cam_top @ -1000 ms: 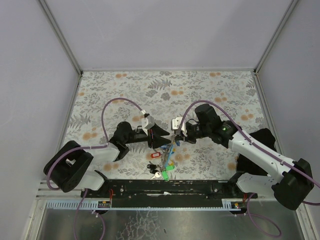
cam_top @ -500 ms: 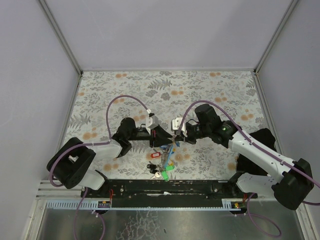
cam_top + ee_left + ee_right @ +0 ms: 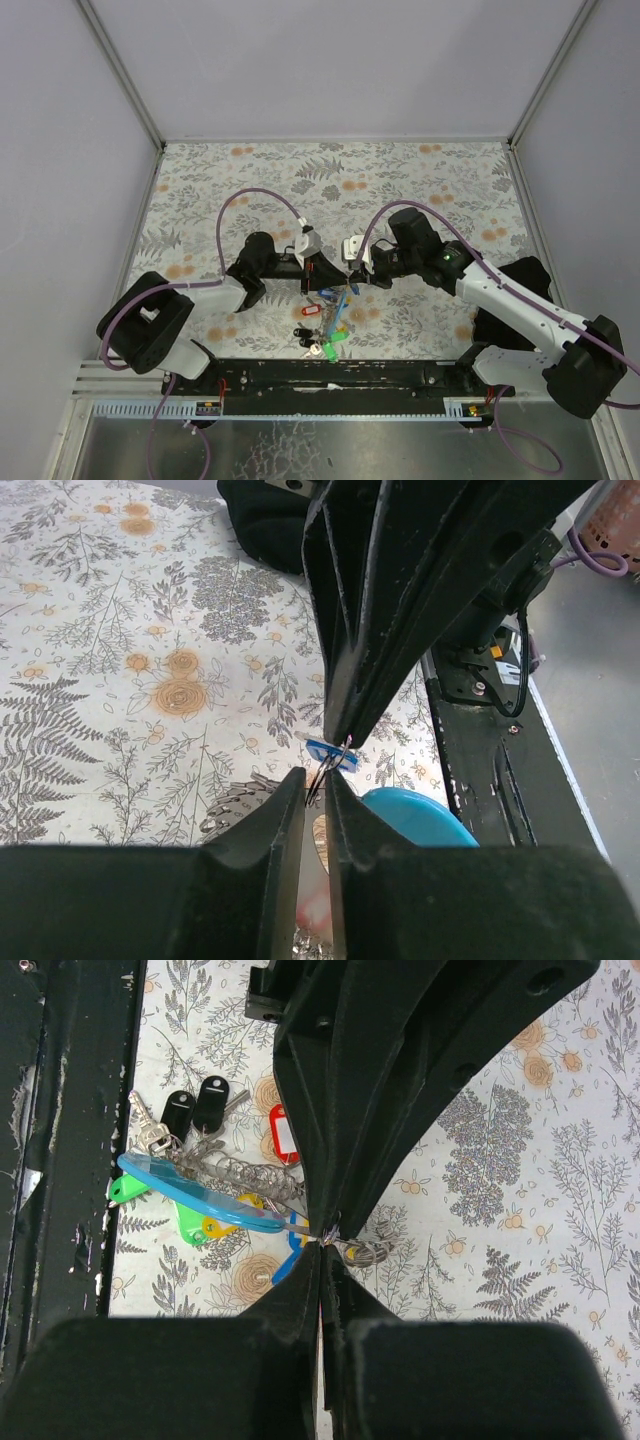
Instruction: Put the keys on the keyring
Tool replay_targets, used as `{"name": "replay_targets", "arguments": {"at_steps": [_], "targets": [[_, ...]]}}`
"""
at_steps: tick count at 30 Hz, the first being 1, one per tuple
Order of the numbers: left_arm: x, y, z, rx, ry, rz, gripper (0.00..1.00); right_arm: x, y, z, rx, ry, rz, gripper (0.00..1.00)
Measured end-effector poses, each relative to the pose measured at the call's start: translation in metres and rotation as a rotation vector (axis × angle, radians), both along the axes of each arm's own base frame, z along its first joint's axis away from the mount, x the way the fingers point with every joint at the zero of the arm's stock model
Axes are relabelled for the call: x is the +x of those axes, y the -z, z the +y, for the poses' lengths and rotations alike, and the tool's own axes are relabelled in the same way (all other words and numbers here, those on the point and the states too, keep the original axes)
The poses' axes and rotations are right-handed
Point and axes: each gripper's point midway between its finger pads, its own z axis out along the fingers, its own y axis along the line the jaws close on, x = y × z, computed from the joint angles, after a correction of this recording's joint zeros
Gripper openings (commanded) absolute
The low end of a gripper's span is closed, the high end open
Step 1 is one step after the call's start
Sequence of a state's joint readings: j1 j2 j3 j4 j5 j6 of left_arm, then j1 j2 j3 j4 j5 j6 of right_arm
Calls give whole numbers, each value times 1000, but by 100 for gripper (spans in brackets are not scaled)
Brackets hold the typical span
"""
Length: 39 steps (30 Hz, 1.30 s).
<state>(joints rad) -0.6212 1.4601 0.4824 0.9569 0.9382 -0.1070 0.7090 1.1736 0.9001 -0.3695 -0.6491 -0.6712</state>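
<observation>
The left hand is nearly closed. In its wrist view only a narrow slit shows between its two fingers. A thin wire of the keyring runs into this slit, but I cannot tell if the fingers already pinch it. The right hand has its fingers pressed together, and their tips pinch the thin silvery ring, just beside a small blue piece.

In the top view the two hands meet tip to tip, the left one from 9 o'clock and the right one from 3 o'clock, well above the worktop. The rest of the bunch is at 6 o'clock from this meeting point. There the light-blue strap runs up to the hands, and the keys, with green, yellow, blue and black heads, rest on the worktop near its front edge. A red tag with a white label window lies at 7 o'clock from the hands, beside the keys. Its writing is too small to read.
</observation>
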Motion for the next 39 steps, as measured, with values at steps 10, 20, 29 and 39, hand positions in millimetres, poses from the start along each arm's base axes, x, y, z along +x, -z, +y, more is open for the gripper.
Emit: {"name": "replay_targets", "arguments": {"at_steps": [10, 20, 29, 39], "targets": [[3, 3, -1, 12, -23, 17, 0, 1, 0, -2, -7, 11, -4, 0], [20, 0, 0, -30, -216, 258, 0, 0, 7, -7, 29, 59, -30, 0], [29, 6, 3, -138, -432, 507, 0, 7, 13, -2, 45, 99, -49, 0], [37, 4, 7, -257, -578, 618, 11, 18, 18, 1, 24, 147, -76, 0]]}}
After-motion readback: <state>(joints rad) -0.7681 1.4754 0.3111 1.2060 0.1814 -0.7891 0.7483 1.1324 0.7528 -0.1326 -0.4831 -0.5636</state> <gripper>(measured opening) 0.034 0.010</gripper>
